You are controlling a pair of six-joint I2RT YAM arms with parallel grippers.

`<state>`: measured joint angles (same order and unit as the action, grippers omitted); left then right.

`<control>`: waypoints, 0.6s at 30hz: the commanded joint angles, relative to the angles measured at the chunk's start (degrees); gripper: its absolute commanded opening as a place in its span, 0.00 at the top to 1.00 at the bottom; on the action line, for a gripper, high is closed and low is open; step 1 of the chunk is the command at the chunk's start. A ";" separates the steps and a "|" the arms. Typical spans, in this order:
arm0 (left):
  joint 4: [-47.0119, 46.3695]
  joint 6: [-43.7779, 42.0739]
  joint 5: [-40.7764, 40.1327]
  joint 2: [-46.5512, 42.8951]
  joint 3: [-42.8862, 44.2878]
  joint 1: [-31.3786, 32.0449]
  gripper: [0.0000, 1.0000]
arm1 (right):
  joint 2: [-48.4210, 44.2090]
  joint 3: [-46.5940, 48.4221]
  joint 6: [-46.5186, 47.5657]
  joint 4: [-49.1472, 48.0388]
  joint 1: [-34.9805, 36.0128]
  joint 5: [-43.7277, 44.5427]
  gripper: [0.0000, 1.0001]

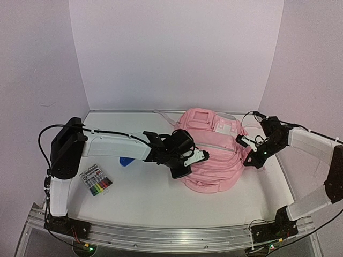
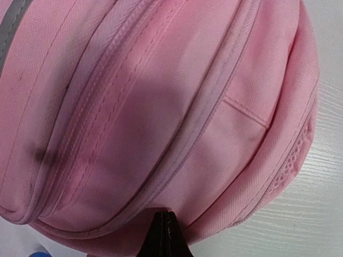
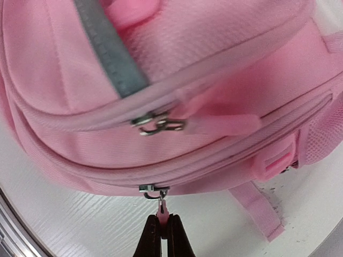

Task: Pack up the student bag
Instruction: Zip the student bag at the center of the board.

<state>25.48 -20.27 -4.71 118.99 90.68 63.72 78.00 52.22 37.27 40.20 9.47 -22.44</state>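
Observation:
The pink student bag lies in the middle of the table and fills both wrist views. My left gripper is at the bag's left side. In the left wrist view it is shut, with its tips empty, just over the bag. My right gripper is at the bag's right side. In the right wrist view it is shut on a small pink zip pull that hangs from a metal slider. A second slider sits higher up.
A pack of coloured markers lies on the table at the left. A small blue object shows under my left arm. White walls close in the back and sides. A pink strap trails on the table.

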 commanded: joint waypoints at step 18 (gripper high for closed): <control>-6.84 -1.76 -3.35 5.19 14.18 5.58 0.48 | 5.67 8.89 3.61 10.08 -4.29 -15.98 1.00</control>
<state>23.91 -20.30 -6.70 120.82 98.52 68.73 84.42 59.59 40.69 47.57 4.83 -33.95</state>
